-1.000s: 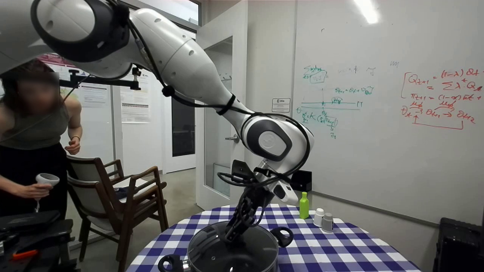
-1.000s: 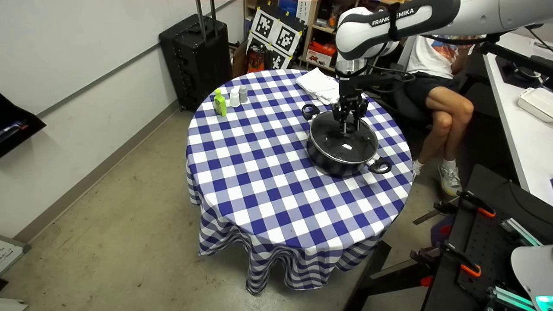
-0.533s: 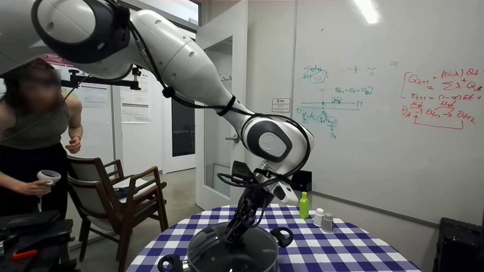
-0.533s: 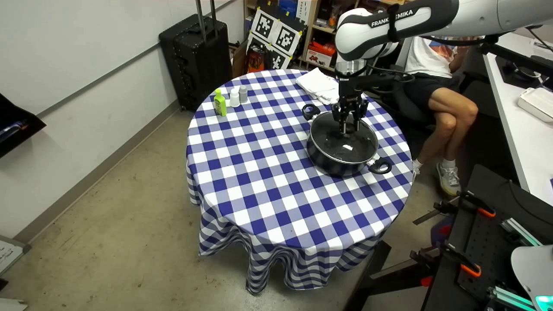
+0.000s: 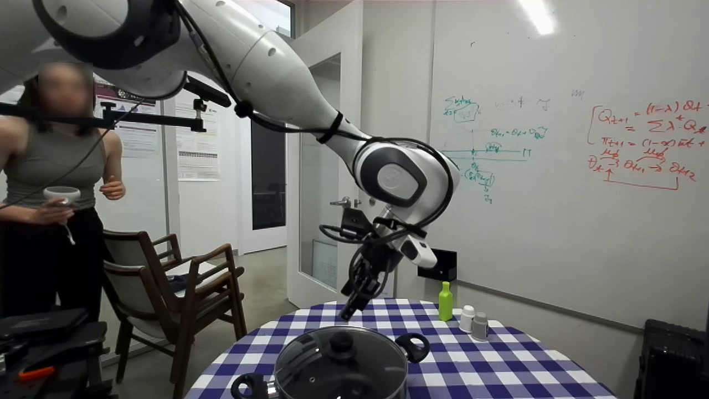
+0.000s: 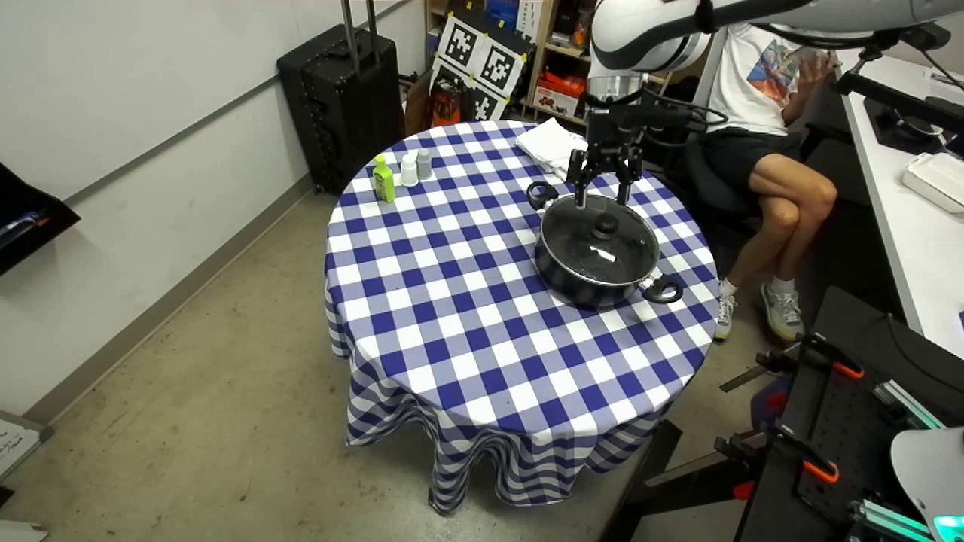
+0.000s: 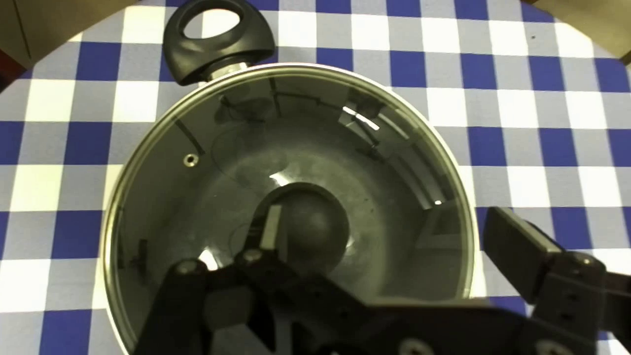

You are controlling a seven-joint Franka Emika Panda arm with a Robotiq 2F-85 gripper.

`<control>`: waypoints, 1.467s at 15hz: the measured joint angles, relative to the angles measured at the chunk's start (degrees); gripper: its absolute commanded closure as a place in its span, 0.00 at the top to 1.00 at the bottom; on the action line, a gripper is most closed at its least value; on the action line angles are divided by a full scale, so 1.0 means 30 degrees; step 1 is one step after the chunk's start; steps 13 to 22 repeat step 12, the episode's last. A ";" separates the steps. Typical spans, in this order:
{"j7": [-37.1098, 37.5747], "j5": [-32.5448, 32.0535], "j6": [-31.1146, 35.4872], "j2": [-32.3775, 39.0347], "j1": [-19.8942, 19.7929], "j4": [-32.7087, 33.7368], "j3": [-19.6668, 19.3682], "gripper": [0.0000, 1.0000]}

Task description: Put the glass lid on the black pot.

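The glass lid lies flat across the top of the black pot, its rim following the pot's rim all round where it shows. Its round black knob stands free of the fingers in both exterior views. Above and just behind the knob hangs my gripper, tilted, with its jaws wide apart and nothing between them. From the wrist view, the lid fills the middle, and one finger of the gripper passes in front of the knob. The other finger appears over the tablecloth, beyond the lid's edge.
Black loop handles stick out from the pot's sides. A green bottle, a white shaker and a grey shaker stand farther off on the checked tablecloth. A folded white cloth lies behind the gripper.
The jaws have parted and let go of the lid's knob. My gripper and arm have risen clear of it, while lid and pot have stayed where they were.
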 measured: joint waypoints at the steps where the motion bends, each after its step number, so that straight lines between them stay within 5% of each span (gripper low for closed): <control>1: 0.0000 0.0279 0.0145 -0.0817 0.0042 -0.0479 0.0103 1.00; 6: 0.0039 0.1005 0.1961 -0.6005 0.0660 -0.4352 0.0317 1.00; 12: 0.1784 -0.0794 0.2451 -1.1529 0.2737 -0.9145 0.0315 1.00; 22: 0.1784 -0.0794 0.2451 -1.1529 0.2737 -0.9145 0.0315 1.00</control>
